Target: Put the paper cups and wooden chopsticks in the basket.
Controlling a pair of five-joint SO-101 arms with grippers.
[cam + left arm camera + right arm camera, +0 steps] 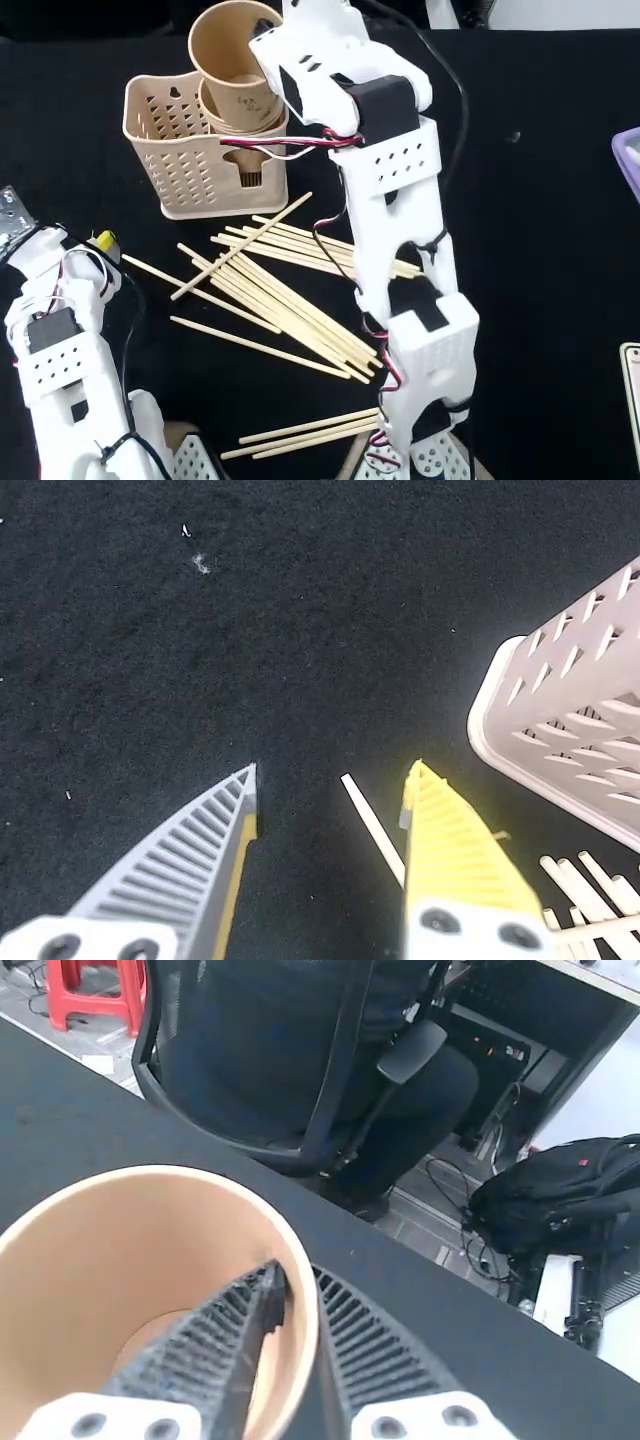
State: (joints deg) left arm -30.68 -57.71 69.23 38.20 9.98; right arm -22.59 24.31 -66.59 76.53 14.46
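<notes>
The upper paper cup point(232, 60) is pinched at its rim by the right tool point(295, 1285), with one finger inside the wall and the other outside. A rim grip of this kind is judged to suit a thin, light cup, since the wall is clamped without the body being crushed. The cup is held tilted, just above the basket point(180, 150), and its base is sunk into the mouth of a second paper cup point(245, 118) that already stands inside. It is judged that the two are being nested so that room is saved in the narrow basket.

The left tool point(335, 770) is held low over the worktop point(530, 250) with its fingers spread wide and nothing gripped. The end of a single chopstick point(372, 825) lies on the surface in the gap between them, and the basket wall is seen just beside. This stance is judged to be a readiness for picking that stick up.

The main pile of wooden chopsticks point(290, 300) is spread loosely and crossed over itself in front of the basket, and a smaller bunch point(310, 432) lies near the base of the right arm. None have been put into the basket.

The worktop is covered in a black, matt, cloth-like surface. Beyond its far edge an office chair point(300, 1050), a black backpack point(560, 1200) on the floor and a red stool point(95, 990) can be made out.
</notes>
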